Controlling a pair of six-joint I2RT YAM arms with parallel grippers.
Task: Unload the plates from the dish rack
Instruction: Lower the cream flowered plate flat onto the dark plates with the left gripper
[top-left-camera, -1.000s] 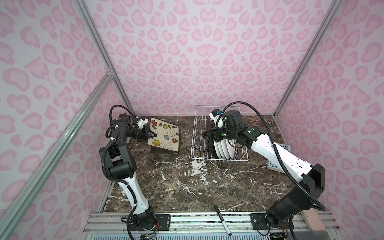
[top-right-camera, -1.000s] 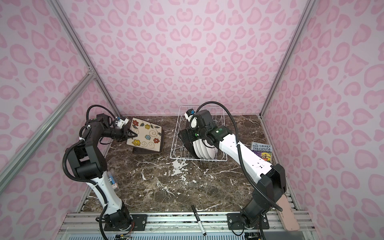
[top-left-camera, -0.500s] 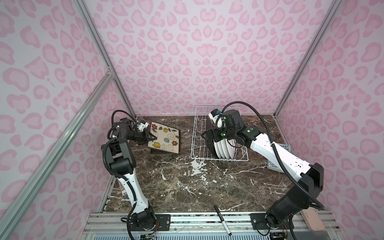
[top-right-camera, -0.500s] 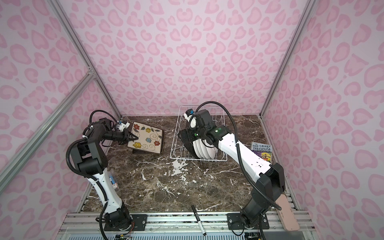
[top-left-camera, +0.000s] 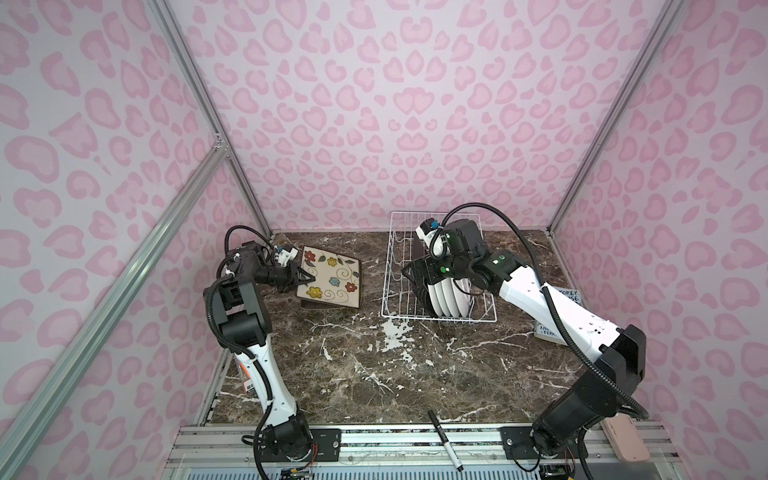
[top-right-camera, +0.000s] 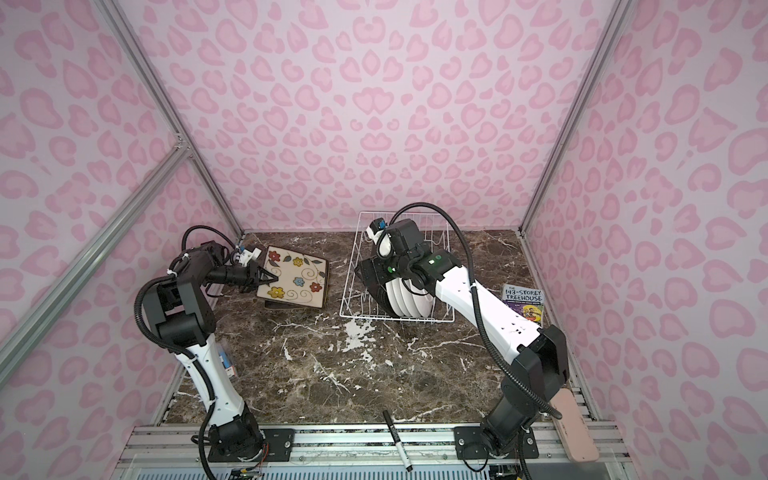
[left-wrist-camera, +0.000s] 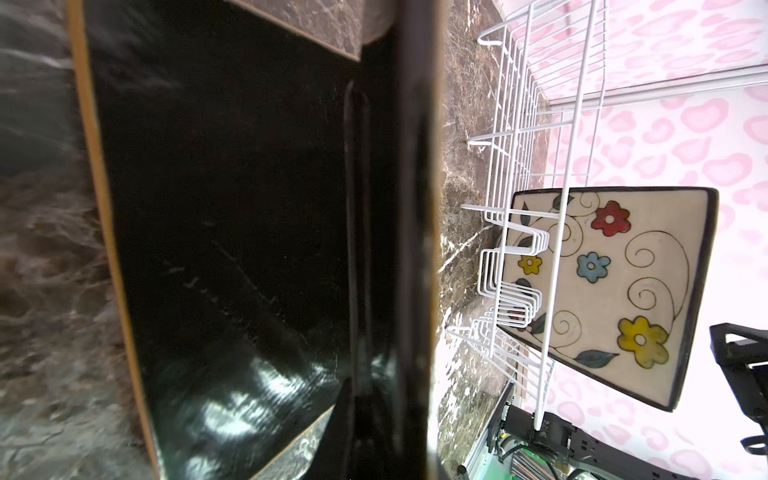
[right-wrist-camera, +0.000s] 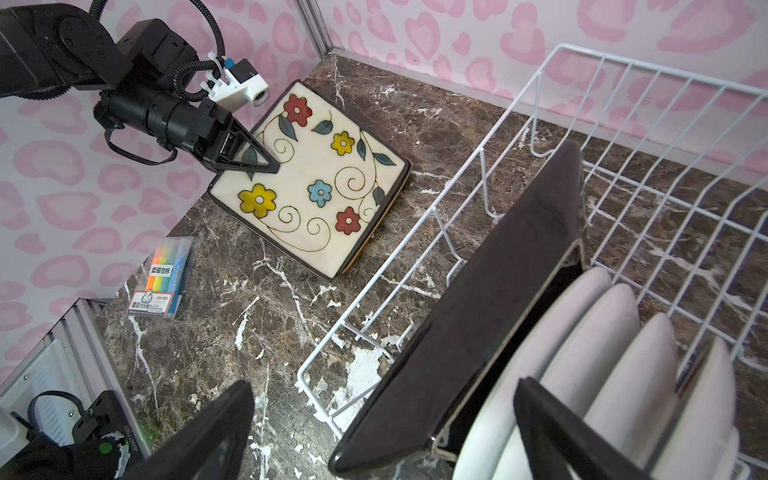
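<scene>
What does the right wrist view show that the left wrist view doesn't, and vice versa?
Right wrist only: the left gripper shut on the edge of the flowered plate outside the dish rack, a highlighter pack, and round white plates standing in the rack. Left wrist only: the flowered face of the racked square plate, which the right wrist view sees only from its dark back. Both: the dish rack, that racked plate and the marble table.
</scene>
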